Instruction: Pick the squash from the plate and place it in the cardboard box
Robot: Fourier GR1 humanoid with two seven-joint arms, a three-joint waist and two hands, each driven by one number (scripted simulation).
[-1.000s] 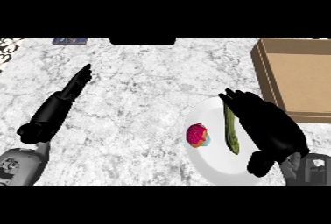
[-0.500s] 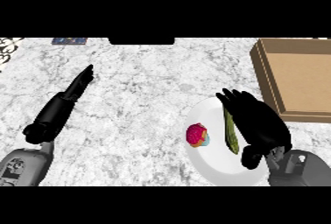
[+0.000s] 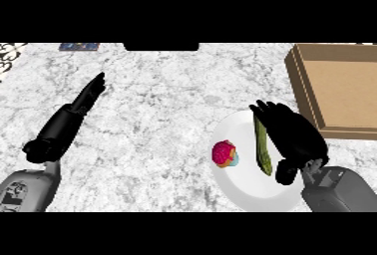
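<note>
Squash [image 3: 262,147]: lying lengthwise on the white plate [image 3: 243,189], a long, thin green piece just beside the right hand's fingers, with a small red and blue item [image 3: 225,154] to its left.
Right hand [image 3: 293,137]: hovering over the plate's right side, fingers relaxed and slightly bent, closing on nothing; whether it is touching the squash is hard to tell.
Left hand [image 3: 70,120]: held above the marble counter [image 3: 162,99], fingers straight.
Handling: probably light, stiff and smooth-skinned, likely rolling if nudged.
Hold: pinching across the middle looks safest.
Cardboard box [image 3: 340,89]: sitting open just beyond the plate.
</note>
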